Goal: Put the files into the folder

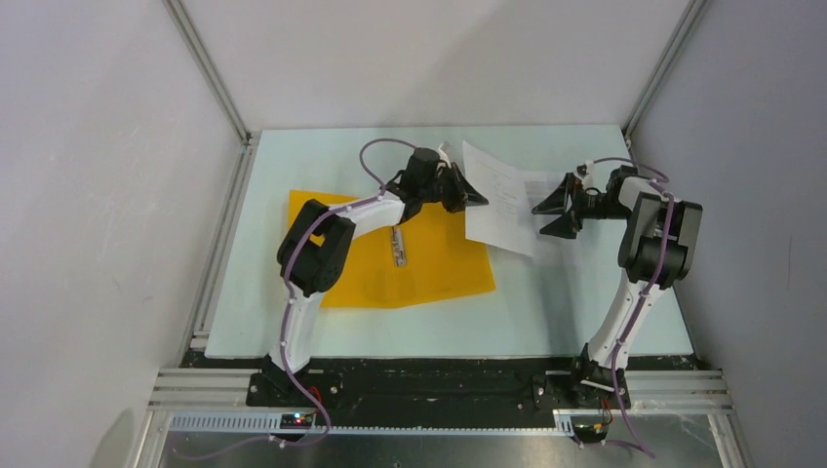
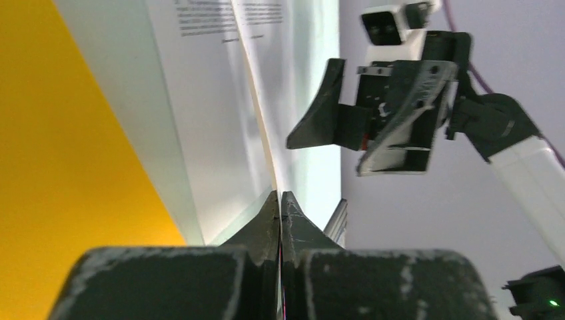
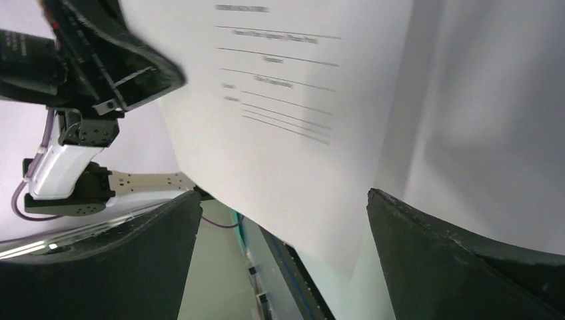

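Top view only: whole layout. Orange folder point(image 1: 410, 263) open and flat on the counter point(image 1: 556, 312), left of centre, long axis left-right and slightly skewed. Metal clip bar point(image 1: 399, 244) on the spine, running far-to-near. Files point(image 1: 499, 200) not in the folder, just right of its far right corner, lifted and tilted, long axis far-to-near, near end swung a little right.

Left arm bent over the folder, reaching right, left gripper point(image 1: 458, 190) at the sheet's left edge. Right arm elbow-up, forearm turned left, right gripper point(image 1: 558, 208) level at the sheet's right edge.

Left wrist only: own jaws pressed together, clamped on the paper edge. Files point(image 2: 206, 100) stretching away, printed text at the far end, folder point(image 2: 60, 167) to the left. Right gripper point(image 2: 326, 157) opposite, jaws spread.

Right wrist only: own jaws wide apart, files point(image 3: 286, 133) filling the space beyond the gap, text lines readable as lines only. Contact with the paper: cannot tell. Left gripper point(image 3: 120, 67) upper left.
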Robot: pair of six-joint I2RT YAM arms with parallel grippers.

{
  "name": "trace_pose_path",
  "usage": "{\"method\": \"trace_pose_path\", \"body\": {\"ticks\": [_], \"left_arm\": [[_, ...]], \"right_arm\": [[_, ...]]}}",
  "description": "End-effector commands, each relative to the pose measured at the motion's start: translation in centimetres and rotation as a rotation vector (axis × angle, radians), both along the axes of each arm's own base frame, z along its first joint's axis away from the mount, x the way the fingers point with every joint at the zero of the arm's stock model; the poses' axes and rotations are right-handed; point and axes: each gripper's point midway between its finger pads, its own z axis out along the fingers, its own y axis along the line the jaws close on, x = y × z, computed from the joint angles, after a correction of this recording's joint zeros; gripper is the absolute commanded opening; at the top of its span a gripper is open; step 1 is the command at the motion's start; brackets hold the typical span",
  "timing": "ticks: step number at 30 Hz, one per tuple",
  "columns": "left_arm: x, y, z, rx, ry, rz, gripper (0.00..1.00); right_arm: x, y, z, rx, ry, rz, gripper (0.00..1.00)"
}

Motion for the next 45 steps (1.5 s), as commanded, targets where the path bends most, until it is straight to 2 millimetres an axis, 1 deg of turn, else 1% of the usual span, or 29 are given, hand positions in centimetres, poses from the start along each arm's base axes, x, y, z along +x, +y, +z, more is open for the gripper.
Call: {"method": "trace_pose_path", "body": {"ticks": [1, 6, 7, 9, 12, 13, 14, 15, 16, 18, 21, 23, 25, 30, 33, 36, 41, 43, 45], "left_arm": [[-0.3, -0.1, 6.8, -0.092, -0.064, 0.001, 0.0], [-1.0, 0.5, 5.1, -0.081, 0.017, 0.028, 0.0], [-1.2, 0.6, 4.6, -0.079, 0.045, 0.038, 0.0], [-1.3, 0.7, 4.1, -0.078, 0.078, 0.053, 0.0], [-1.3, 0.5, 4.0, -0.091, 0.119, 0.061, 0.0], [-1.3, 0.4, 4.4, -0.109, 0.156, 0.063, 0.0], [-1.2, 0.3, 4.3, -0.121, 0.198, 0.073, 0.0], [-1.1, 0.3, 4.5, -0.127, 0.214, 0.073, 0.0], [-1.1, 0.2, 4.6, -0.137, 0.242, 0.081, 0.0], [-1.3, 0.1, 5.2, -0.152, 0.278, 0.081, 0.0], [-1.3, 0.0, 6.6, -0.178, 0.279, 0.069, 0.0], [-1.2, 0.1, 7.0, -0.188, 0.279, 0.071, 0.0], [-1.2, 0.2, 7.2, -0.194, 0.293, 0.077, 0.0], [-1.5, 0.2, 6.8, -0.192, 0.313, 0.079, 0.0], [-1.7, 0.0, 6.9, -0.198, 0.324, 0.081, 0.0], [-1.7, -0.6, 8.1, -0.217, 0.327, 0.078, 0.0], [-2.0, -1.5, 10.5, -0.25, 0.312, 0.067, 0.0], [-2.0, -1.4, 10.7, -0.249, 0.309, 0.069, 0.0], [-2.1, -1.2, 10.0, -0.237, 0.326, 0.076, 0.0]], "right_arm": [[-1.2, 0.5, 0.0, 0.015, 0.079, -0.003, 1.0], [-1.0, 0.3, -1.8, -0.007, 0.124, -0.017, 0.99], [-1.0, 0.5, -2.2, 0.001, 0.151, -0.019, 0.99], [-1.1, 1.0, -2.7, 0.018, 0.178, -0.014, 0.99], [-1.3, 2.0, -3.0, 0.064, 0.214, -0.018, 0.99], [-1.0, 2.2, -3.2, 0.069, 0.199, -0.017, 1.0], [-1.3, 2.5, -3.2, 0.095, 0.227, -0.028, 1.0], [-0.9, 2.5, -3.3, 0.097, 0.203, -0.032, 0.99], [-1.1, 2.7, -3.4, 0.11, 0.229, -0.044, 0.99], [-0.9, 2.7, -3.6, 0.106, 0.223, -0.051, 0.99], [-0.7, 2.8, -3.6, 0.113, 0.217, -0.052, 0.99], [-0.6, 2.9, -3.3, 0.139, 0.217, -0.053, 0.99], [-0.5, 3.1, -3.1, 0.152, 0.218, -0.049, 0.99], [-0.7, 4.0, -2.4, 0.206, 0.23, -0.024, 0.99], [-0.7, 4.5, -2.2, 0.204, 0.225, -0.012, 1.0], [-0.6, 5.0, -2.4, 0.191, 0.224, -0.005, 0.99], [0.1, 5.0, -2.2, 0.199, 0.229, -0.022, 0.99], [0.3, 5.1, -1.8, 0.221, 0.233, -0.024, 1.0], [0.4, 5.2, -1.2, 0.255, 0.238, -0.021, 0.99]]}}
